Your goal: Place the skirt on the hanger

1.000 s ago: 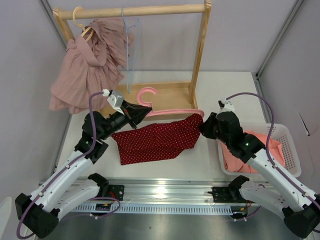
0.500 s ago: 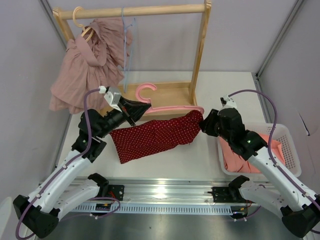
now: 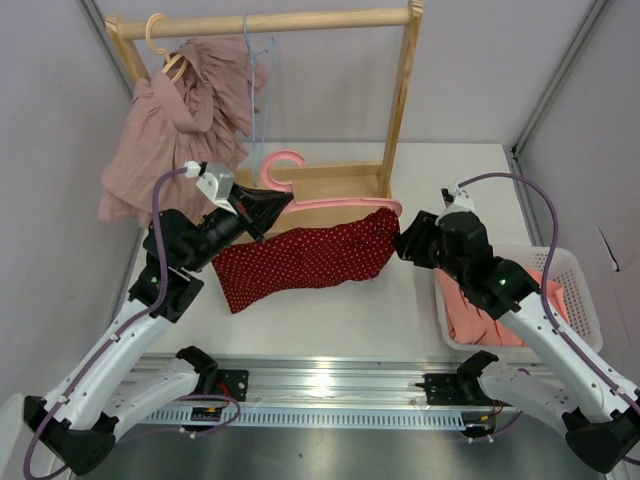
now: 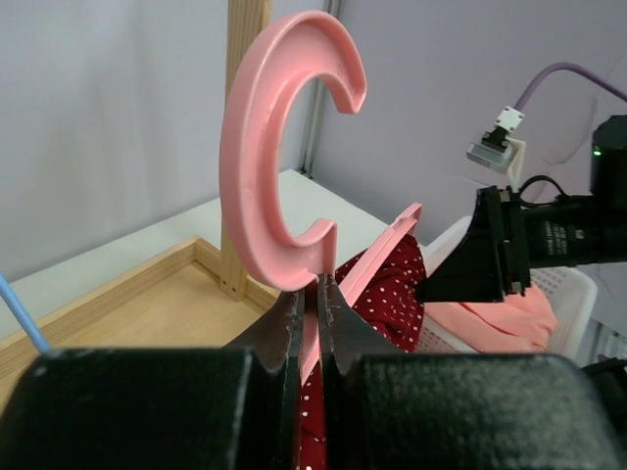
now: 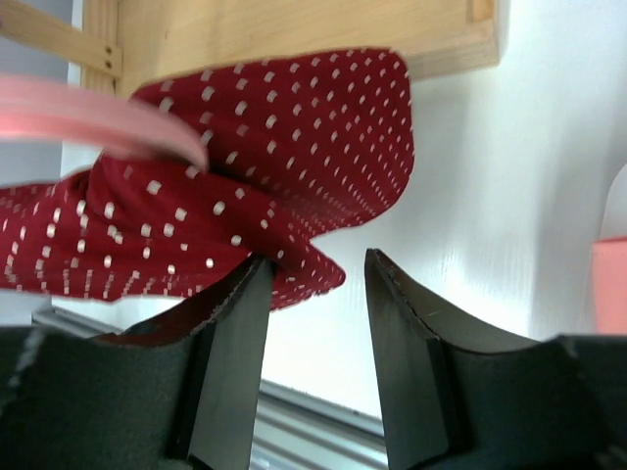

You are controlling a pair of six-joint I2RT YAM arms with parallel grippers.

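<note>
Where the left gripper [image 4: 315, 294] has its jaws clamped on the pink hanger [image 4: 279, 166] just below the hook, the red dotted skirt [image 3: 300, 258] spreads beneath it over the tabletop [image 3: 450, 175], right end gathered around the hanger's far tip. Right gripper [image 5: 318, 259]: jaws apart, skirt edge loose between them. Behind them stands a wooden rack [image 3: 400, 90] carrying a pink dress [image 3: 170, 140] and a blue hanger [image 3: 258, 125]. At right is a white basket [image 3: 580, 290] of salmon cloth [image 3: 480, 320]. The left gripper hides the skirt's upper left corner.

Pale grey walls [image 3: 480, 70] enclose a white table [image 3: 460, 170] bearing a wooden rack [image 3: 402, 100].
</note>
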